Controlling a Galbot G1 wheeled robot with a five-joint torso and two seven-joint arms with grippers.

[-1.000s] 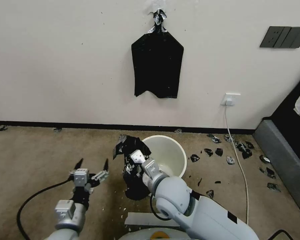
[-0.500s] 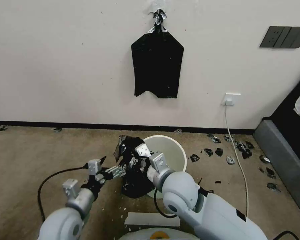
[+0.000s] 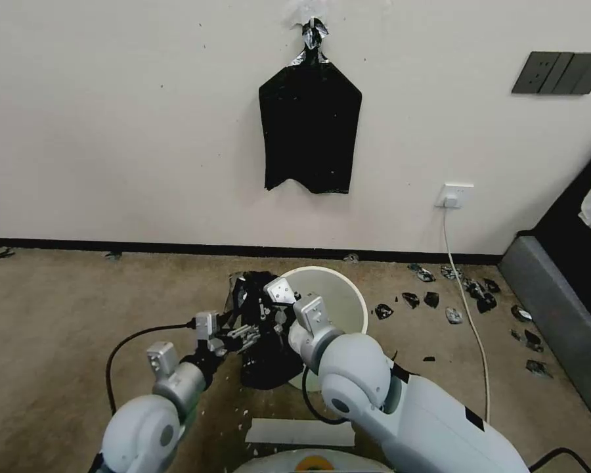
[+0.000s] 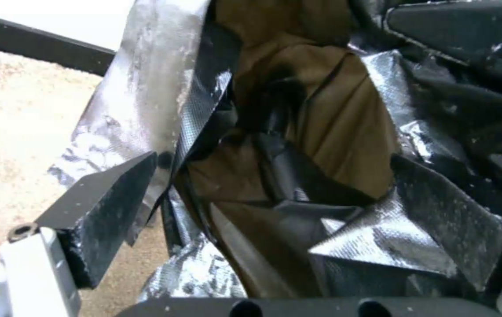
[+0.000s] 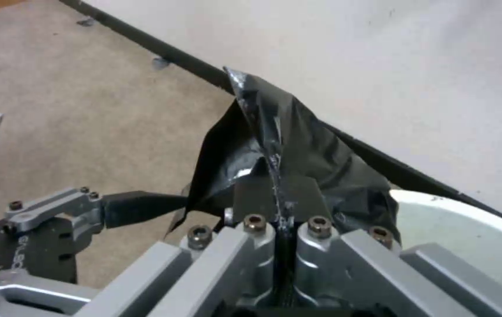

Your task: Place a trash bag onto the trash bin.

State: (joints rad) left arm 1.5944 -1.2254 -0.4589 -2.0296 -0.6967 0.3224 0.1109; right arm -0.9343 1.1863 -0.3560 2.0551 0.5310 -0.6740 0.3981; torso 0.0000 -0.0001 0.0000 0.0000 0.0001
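The trash bin (image 3: 338, 305), a round cream-white bucket, stands on the carpet near the wall; part of its rim (image 5: 462, 220) shows in the right wrist view. The trash bag (image 3: 262, 358), crumpled glossy black, hangs against the bin's left side. My right gripper (image 3: 274, 297) is shut on the bag's upper edge (image 5: 280, 145), with its fingers (image 5: 277, 196) pinching the film. My left gripper (image 3: 243, 330) is open at the bag's mouth. In the left wrist view a fold of the bag (image 4: 204, 110) lies between its two spread fingers (image 4: 104, 207).
A flat black bag (image 3: 310, 125) hangs on the wall above. Black plastic scraps (image 3: 433, 299) litter the carpet right of the bin, beside a white cable (image 3: 469, 309) from a wall socket (image 3: 454, 195). Grey furniture (image 3: 558, 315) stands at far right. A white sheet (image 3: 299, 431) lies near my base.
My left arm has swung right and forward from open carpet until its open gripper reaches the bag. The right gripper kept hold of the bag and shifted slightly toward the bin.
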